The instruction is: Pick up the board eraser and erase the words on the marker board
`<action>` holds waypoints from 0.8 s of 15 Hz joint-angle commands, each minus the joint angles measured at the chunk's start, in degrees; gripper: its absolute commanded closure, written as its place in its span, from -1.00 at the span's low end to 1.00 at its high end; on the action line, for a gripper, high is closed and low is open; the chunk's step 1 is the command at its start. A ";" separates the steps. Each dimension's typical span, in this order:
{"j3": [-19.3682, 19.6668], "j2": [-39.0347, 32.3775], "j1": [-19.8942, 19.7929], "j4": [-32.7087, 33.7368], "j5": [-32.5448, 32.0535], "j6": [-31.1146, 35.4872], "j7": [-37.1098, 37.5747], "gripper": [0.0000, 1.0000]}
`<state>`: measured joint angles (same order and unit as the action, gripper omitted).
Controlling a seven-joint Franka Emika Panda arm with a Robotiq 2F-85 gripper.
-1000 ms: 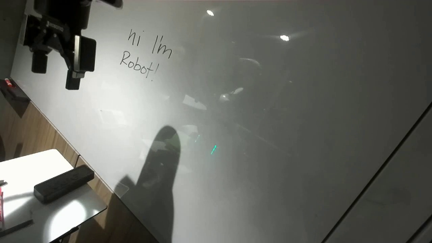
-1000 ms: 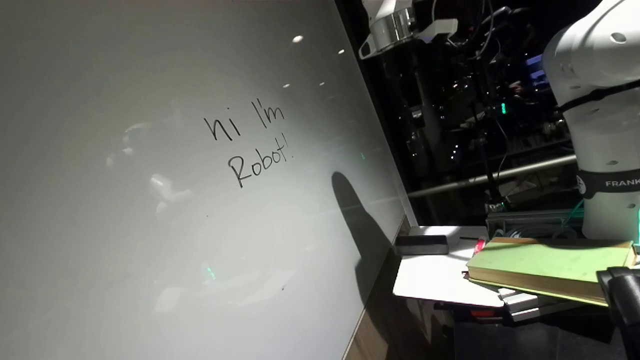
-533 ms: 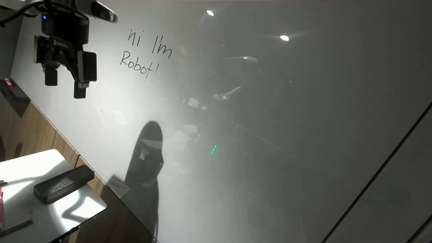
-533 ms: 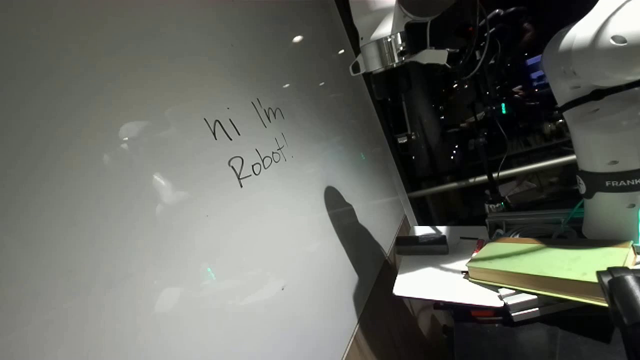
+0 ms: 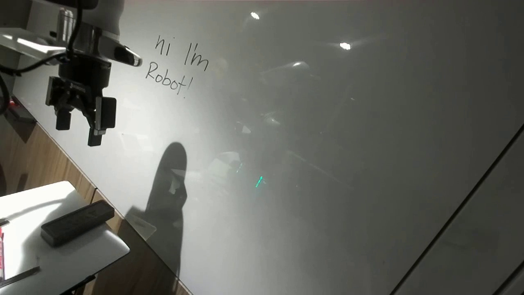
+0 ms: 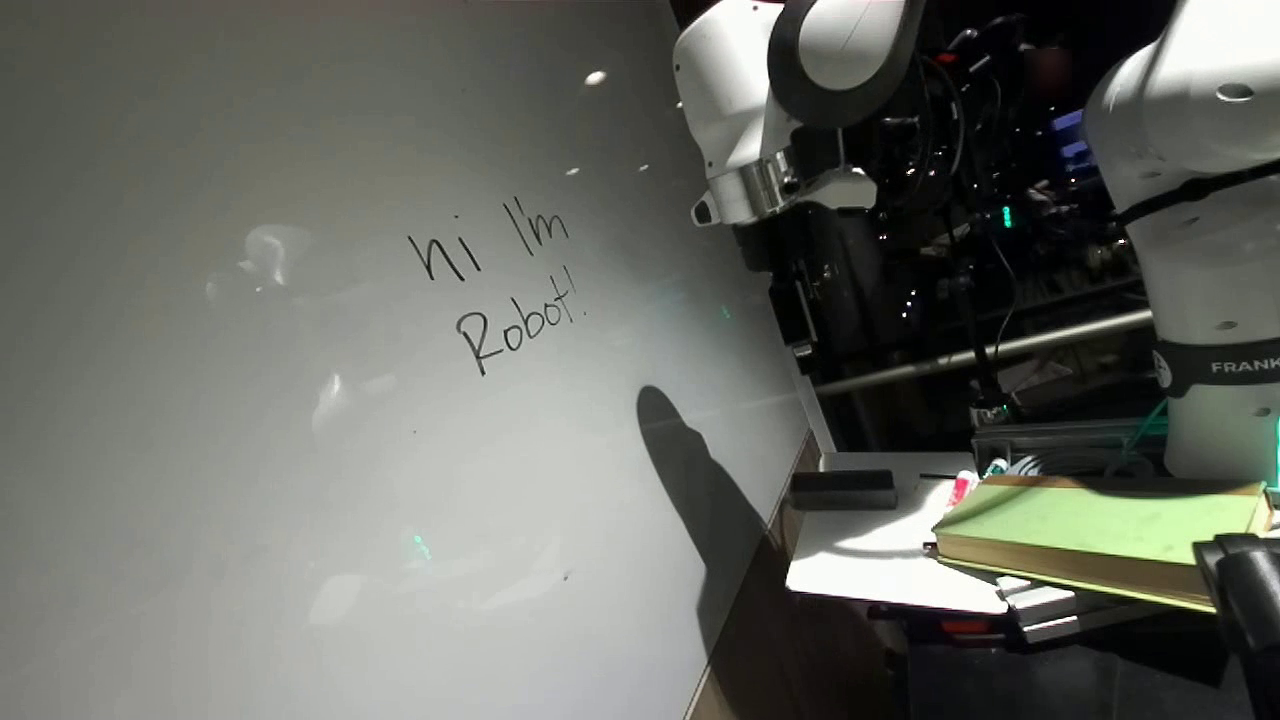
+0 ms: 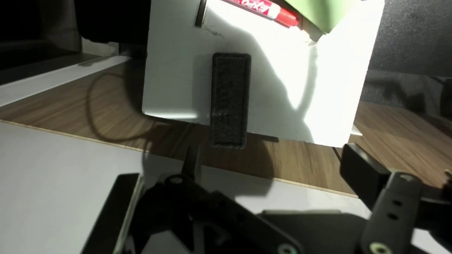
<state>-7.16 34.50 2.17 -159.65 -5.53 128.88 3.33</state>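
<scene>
The board eraser (image 5: pixel 77 223) is a dark grey block lying flat on the small white table top. It also shows in an exterior view (image 6: pixel 843 490) and in the wrist view (image 7: pixel 230 100), where one end reaches past the table edge. My gripper (image 5: pixel 79 130) hangs fingers down, well above the eraser and apart from it. In the wrist view my gripper (image 7: pixel 273 162) has its fingers wide apart with nothing between them. The words (image 5: pixel 168 80), reading "hi I'm Robot!", stand in two lines on the marker board (image 5: pixel 327 213); they are whole in both exterior views.
The white table top (image 6: pixel 880 570) stands close beside the board. A red marker (image 7: pixel 257 7) and a green book (image 6: pixel 1090 525) lie on it. A thin dark bar (image 7: pixel 201 14) lies near the eraser. A dark holder (image 5: pixel 20 112) sits at the board's lower edge.
My gripper has come down in both exterior views, towards the table, and more of the arm shows. Its shadow on the board has shifted. The eraser and words have not moved.
</scene>
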 commanded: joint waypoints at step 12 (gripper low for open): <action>2.03 -31.16 -5.87 -0.21 -13.92 24.06 4.76 -1.00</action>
<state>-6.36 9.44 -1.97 -159.88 -14.13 147.31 5.58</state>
